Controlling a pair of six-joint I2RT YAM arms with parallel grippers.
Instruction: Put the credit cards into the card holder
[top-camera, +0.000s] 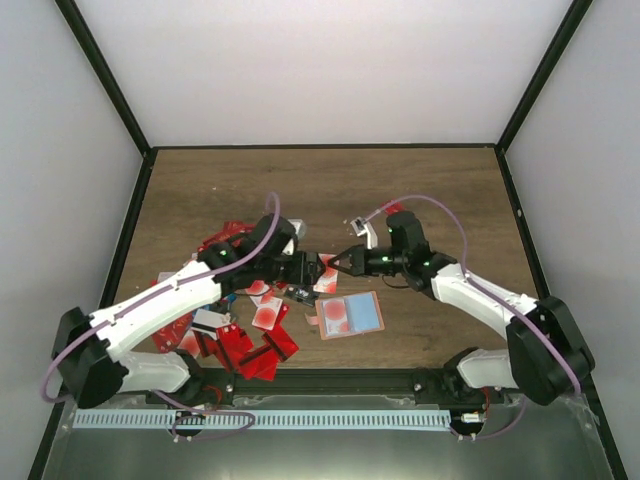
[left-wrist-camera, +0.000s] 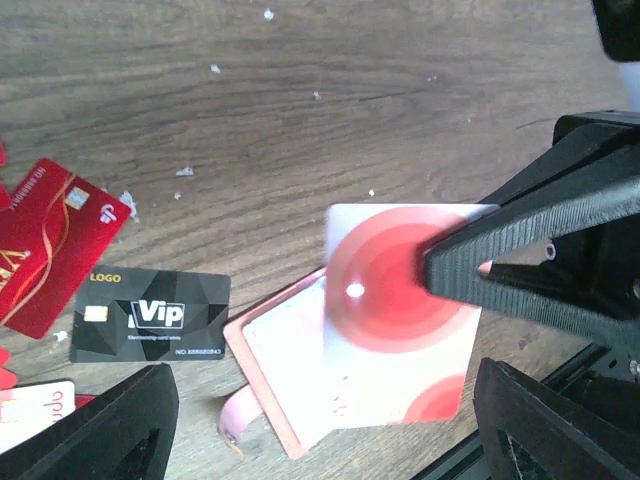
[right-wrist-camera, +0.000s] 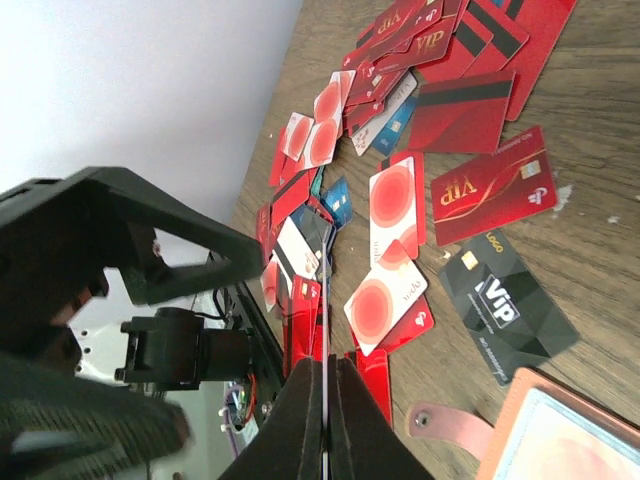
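right gripper (right-wrist-camera: 324, 370) pinches a white card (left-wrist-camera: 385, 310) with red circles; left gripper (left-wrist-camera: 325, 400) stands open. salmon card holder (top-camera: 350, 316) lies open on brown wooden table (top-camera: 430, 190); white walls (top-camera: 300, 70).

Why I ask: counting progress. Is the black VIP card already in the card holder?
No, the black VIP card lies flat on the wooden table, outside the card holder.

Credit cards (top-camera: 255, 352) (mostly red, some pale with red circles, one black) lay scattered flat, left of the card holder (top-camera: 352, 317). Holder lay open, blue-and-pink inside up. One pale card (left-wrist-camera: 390, 320) was held raised near it.
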